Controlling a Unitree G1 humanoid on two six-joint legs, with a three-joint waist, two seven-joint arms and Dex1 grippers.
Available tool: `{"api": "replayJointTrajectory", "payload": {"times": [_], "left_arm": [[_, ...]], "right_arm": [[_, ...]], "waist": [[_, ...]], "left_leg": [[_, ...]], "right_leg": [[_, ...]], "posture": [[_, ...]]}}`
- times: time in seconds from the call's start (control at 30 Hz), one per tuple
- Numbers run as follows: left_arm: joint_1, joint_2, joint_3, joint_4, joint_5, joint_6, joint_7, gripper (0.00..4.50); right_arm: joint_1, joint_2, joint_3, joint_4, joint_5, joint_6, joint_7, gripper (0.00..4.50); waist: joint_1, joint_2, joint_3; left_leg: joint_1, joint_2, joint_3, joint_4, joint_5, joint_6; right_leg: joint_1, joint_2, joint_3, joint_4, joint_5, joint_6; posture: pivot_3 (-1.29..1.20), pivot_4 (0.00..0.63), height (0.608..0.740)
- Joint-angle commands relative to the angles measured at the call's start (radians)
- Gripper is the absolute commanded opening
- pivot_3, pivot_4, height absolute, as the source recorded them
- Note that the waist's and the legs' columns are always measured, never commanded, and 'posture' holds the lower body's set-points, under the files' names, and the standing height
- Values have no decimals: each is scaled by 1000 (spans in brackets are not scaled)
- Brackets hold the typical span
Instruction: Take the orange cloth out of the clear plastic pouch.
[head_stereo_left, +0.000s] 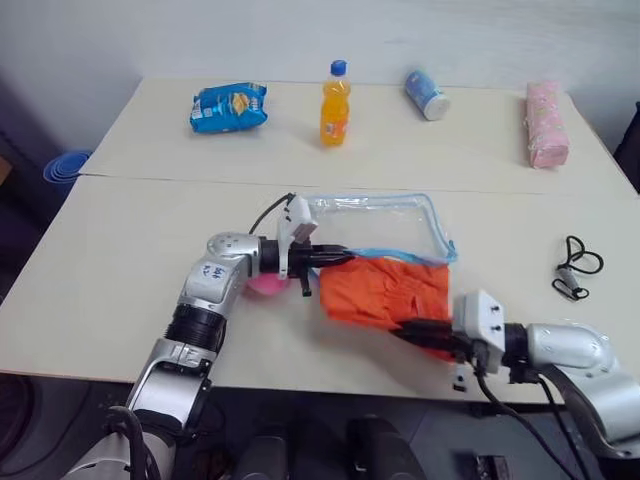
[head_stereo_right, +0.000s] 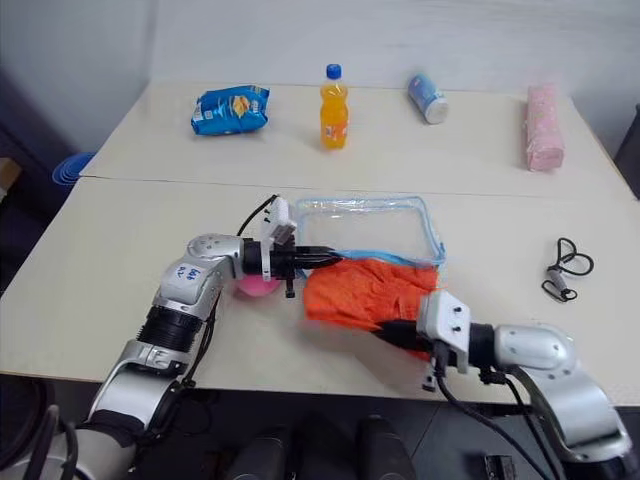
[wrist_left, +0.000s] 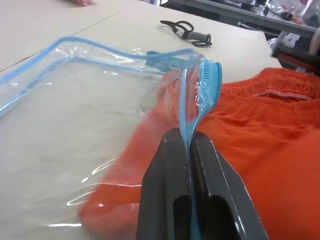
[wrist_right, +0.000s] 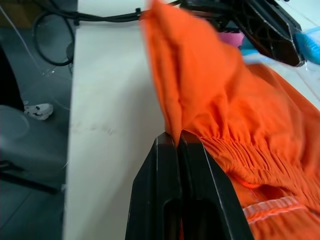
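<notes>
The orange cloth (head_stereo_left: 385, 291) lies on the near part of the table (head_stereo_left: 120, 270), spread out just in front of the clear plastic pouch (head_stereo_left: 385, 222), and most of it is already outside the pouch. It is bright orange, soft and wrinkled, with a gathered, ribbed band and a pale stitched strip along one edge — these show well in the right wrist view. Its far edge still touches the pouch's near edge, and in the left wrist view some orange shows through the clear film, so a small part seems to sit under or inside the opening; I cannot tell which. The pouch is flat and transparent, with light blue edging and rounded corners, and it looks nearly empty. The left gripper (head_stereo_left: 335, 255) is closed on the blue edge of the pouch at its near left corner; the thin blue strip passes between the two black fingers (wrist_left: 160, 200). The right gripper (head_stereo_left: 415, 332) is closed on a fold of the cloth at its near right side, and the fabric rises up from the pinched point. A pink plush thing (head_stereo_left: 265, 285) sits under the left wrist, beside the pouch. Along the far side of the table stand a blue snack bag (head_stereo_left: 229, 107), an orange drink bottle (head_stereo_left: 336, 105), a lying can (head_stereo_left: 427, 95) and a pink pack (head_stereo_left: 546, 124) — all well apart from the pouch. A black cord (head_stereo_left: 577, 266) lies to the right.
</notes>
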Motion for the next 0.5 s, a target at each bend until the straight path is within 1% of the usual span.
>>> {"api": "replayJointTrajectory", "payload": {"times": [0.03, 0.1, 0.2, 0.3, 0.4, 0.5], "left_arm": [[-17, 4, 17, -7, -16, 3, 13, 0], [-14, 11, 17, -5, -13, 1, 14, 0], [-1, 31, 19, -3, -13, -2, 3, 0], [6, 57, 12, 3, -8, -23, -24, 0], [11, 78, 2, 15, -3, -49, -55, 0], [18, 105, -4, 26, 0, -70, -91, 0]], "right_arm": [[76, -43, -171, -70, 102, 8, 34, 42], [109, -57, -232, -79, 138, 21, 40, 42], [162, -89, -407, -52, 228, 73, 70, 42], [191, -125, -514, 32, 215, 64, 114, 42], [200, -155, -543, 183, 128, -40, 178, 42], [146, -147, -520, 342, 64, -163, 182, 42]], "waist": [[3, 0, 0], [2, 0, 0], [5, 0, 0], [6, 0, 0], [12, 0, 0], [13, 0, 0]], "left_leg": [[0, 0, 0, 0, 0, 0], [0, 0, 0, 0, 0, 0], [1, 0, 0, 0, 0, 0], [1, 0, 0, 0, 0, 0], [1, 0, 0, 0, 0, 0], [1, 0, 1, 0, -1, 1]], "right_leg": [[0, 0, 0, 0, 0, 0], [1, 0, 0, 0, 0, 0], [1, 0, 0, 0, 0, 0], [1, 0, 0, -1, 0, 0], [2, 0, 0, -1, 0, 0], [2, 0, 1, -3, 0, 0]], "posture": [[0, 150, 740], [0, 150, 740], [0, 150, 740], [0, 150, 740], [0, 150, 740], [0, 150, 740]]}}
